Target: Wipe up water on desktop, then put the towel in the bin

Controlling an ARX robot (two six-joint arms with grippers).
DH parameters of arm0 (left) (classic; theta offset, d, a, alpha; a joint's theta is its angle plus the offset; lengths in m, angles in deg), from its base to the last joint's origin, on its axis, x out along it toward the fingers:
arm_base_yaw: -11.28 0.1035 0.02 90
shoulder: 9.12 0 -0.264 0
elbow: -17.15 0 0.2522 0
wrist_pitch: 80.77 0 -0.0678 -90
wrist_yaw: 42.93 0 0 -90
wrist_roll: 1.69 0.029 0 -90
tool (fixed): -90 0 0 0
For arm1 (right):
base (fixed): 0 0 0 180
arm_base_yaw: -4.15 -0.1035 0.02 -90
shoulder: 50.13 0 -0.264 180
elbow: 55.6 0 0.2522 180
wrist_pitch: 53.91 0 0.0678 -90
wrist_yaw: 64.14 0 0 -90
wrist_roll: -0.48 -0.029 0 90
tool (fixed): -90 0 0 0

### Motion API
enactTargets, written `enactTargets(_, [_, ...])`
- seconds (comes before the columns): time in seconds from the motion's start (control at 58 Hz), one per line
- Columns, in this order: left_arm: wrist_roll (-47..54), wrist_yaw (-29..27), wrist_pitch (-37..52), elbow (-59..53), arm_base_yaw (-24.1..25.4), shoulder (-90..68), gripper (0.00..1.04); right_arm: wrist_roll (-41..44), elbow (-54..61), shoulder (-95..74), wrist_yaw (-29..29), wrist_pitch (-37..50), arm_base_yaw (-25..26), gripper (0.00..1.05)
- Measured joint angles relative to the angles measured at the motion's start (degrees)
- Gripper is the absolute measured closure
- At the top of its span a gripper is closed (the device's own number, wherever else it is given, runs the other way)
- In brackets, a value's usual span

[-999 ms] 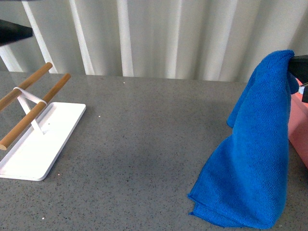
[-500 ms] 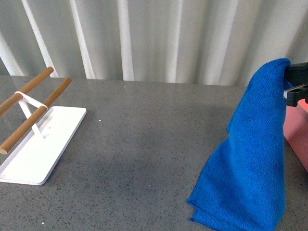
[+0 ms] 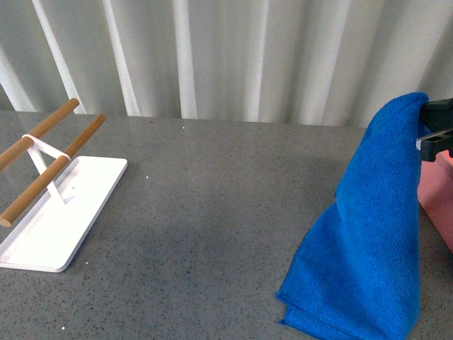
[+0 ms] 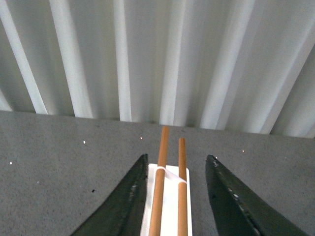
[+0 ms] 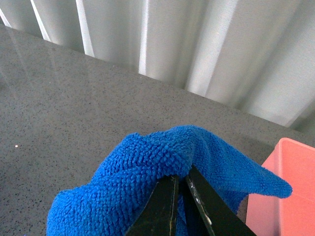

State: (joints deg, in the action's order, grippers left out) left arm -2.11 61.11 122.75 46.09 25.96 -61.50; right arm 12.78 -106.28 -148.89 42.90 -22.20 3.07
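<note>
Front view: R gripper [image 3: 430,127] clamps towel [image 3: 368,241] top beside bin [image 3: 437,188]; L gripper [image 4: 177,162] jaws apart.

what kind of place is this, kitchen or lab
Probably a staged test bench rather than a home: a speckled grey desktop, a plain white curtain behind it, and a few props: a rack, a towel, a bin.

bin [image 3: 440,202] mostly cut off, towel [image 3: 371,241] bottom cropped
</note>
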Motion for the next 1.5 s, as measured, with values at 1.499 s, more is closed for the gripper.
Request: enactTargets(1.499, [0.17, -14.03, -24.44, -13.92, -14.71, 39.74, 1.01, -2.49, -4.39, 3.89, -7.72, -13.6, -5.07, 1.01])
